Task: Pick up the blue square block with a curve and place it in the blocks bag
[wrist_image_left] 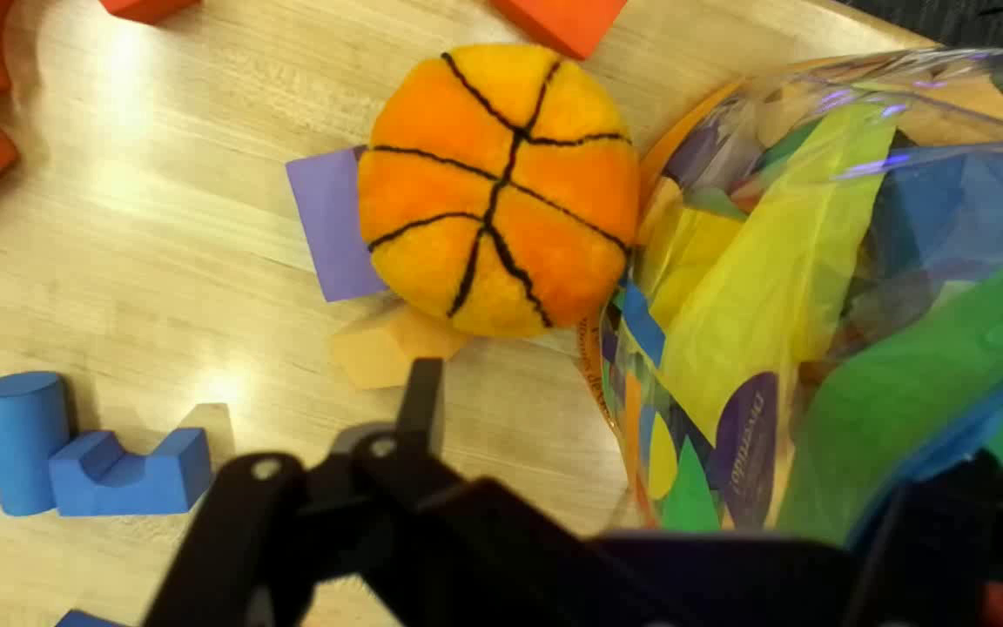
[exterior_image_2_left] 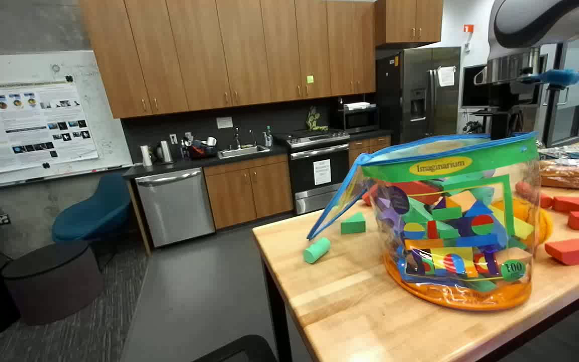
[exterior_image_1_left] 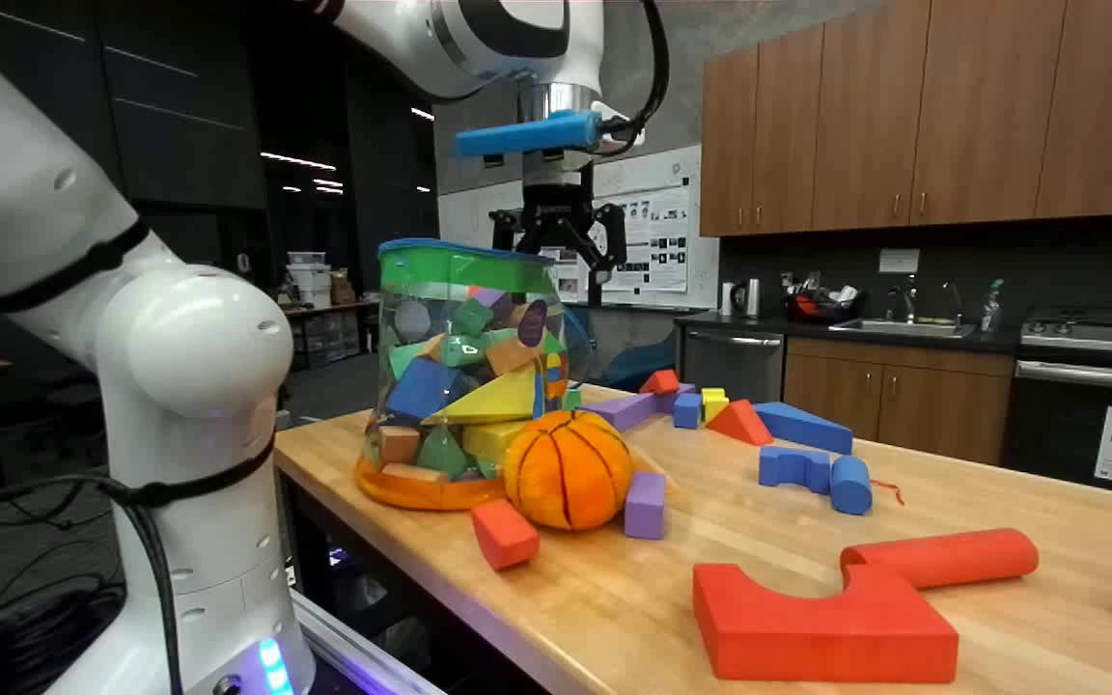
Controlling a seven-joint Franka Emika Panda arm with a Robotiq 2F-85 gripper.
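Brown wooden kitchen cabinets (exterior_image_1_left: pixel 884 116) and steel sink (exterior_image_1_left: pixel 902 331) in background; pale wooden desk (exterior_image_1_left: pixel 739 529) in front. Black two-fingered tool (exterior_image_1_left: pixel 556 247), jaws spread wide, points down near rim of clear plastic green-trimmed blocks bag (exterior_image_1_left: pixel 479 271); jointed white arm (exterior_image_1_left: pixel 199 328) bends above. Just beside bag: orange plush basketball (wrist_image_left: pixel 501 196). On desk, well apart from bag, just beside blue cylinder (wrist_image_left: pixel 27 448): chunky blue block (wrist_image_left: pixel 127 495), squarish, rounded notch cut into one side.

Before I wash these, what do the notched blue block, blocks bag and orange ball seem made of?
Notched blue block: perhaps matte foam or painted wood; even colour, no visible grain. Blocks bag: glossy clear plastic, likely flexible; creases, bright reflections. Orange ball: probably plush fabric, matte and fuzzy.
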